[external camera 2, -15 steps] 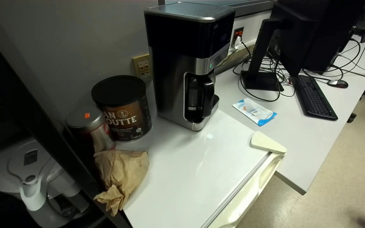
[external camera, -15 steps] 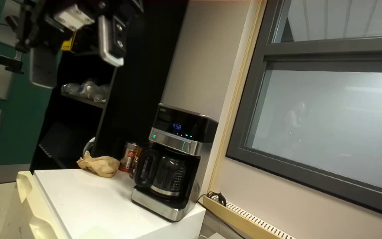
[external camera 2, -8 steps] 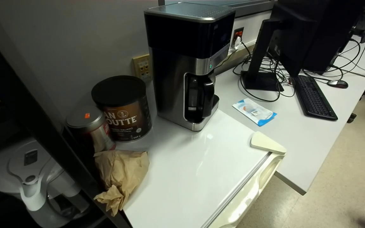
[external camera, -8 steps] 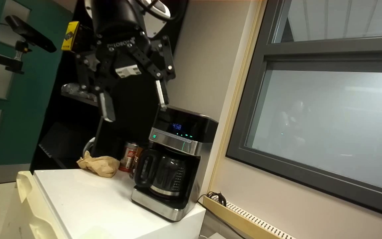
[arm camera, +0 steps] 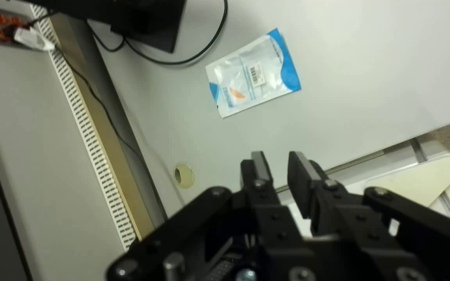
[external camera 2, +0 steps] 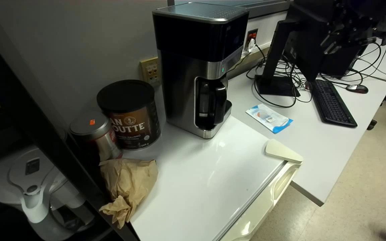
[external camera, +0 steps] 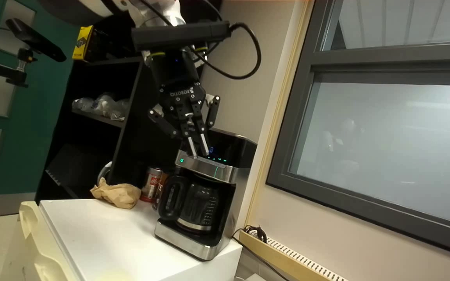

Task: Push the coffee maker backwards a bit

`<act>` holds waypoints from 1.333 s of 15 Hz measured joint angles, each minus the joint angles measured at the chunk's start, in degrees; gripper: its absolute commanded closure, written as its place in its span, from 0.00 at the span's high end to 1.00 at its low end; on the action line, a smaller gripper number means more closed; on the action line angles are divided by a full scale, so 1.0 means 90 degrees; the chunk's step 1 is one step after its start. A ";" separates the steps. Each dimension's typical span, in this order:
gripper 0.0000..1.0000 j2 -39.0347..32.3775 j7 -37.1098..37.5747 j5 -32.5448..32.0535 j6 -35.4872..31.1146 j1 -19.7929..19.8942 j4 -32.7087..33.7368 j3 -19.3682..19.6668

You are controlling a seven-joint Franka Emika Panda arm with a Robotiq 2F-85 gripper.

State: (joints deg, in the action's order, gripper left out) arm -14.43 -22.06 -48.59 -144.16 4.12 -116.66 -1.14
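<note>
The coffee maker (external camera: pixel 205 166), black and silver with a lit display and a dark glass carafe (external camera: pixel 199 207), stands upright on the white cabinet top in both exterior views. My gripper (external camera: pixel 200 153) points downward and overlaps its control panel in an exterior view. From another angle, the gripper (external camera 2: pixel 329 43) appears well apart from the machine, by the monitor. A narrow gap with nothing in it separates the fingertips in the wrist view, where the gripper (arm camera: pixel 277 160) hangs over the desk and cabinet edge. The wrist view does not include the coffee maker.
Beside the coffee maker stand a large brown can (external camera 2: pixel 131 117) and a smaller red-silver can (external camera 2: pixel 95 137). A crumpled paper bag (external camera 2: pixel 129 187) lies nearby. The adjoining desk holds a blue-white packet (arm camera: pixel 254 74), a monitor, a keyboard (external camera 2: pixel 332 102) and loose cables.
My gripper has swung rightward and turned from the upper left in an exterior view, and its jaws have drawn much closer together. The coffee maker has not moved.
</note>
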 measured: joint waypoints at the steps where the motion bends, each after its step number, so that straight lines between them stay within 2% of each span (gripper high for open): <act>1: 0.00 -0.0174 -0.0163 0.0000 -0.0252 -0.0001 0.0142 0.0000; 7: 0.00 -0.0972 -0.0836 -0.0003 -0.1821 0.0044 0.0673 0.0023; 12: 0.00 -0.1421 -0.1154 -0.0003 -0.2681 0.0092 0.1004 0.0046; 15: 0.00 -0.1675 -0.1226 -0.0003 -0.2989 0.0092 0.1276 0.0075; 20: 0.00 -0.2088 -0.1288 -0.0003 -0.3073 0.0060 0.1791 0.0067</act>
State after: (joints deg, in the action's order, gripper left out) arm -33.22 -33.65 -48.62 -171.82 4.66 -100.54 -0.55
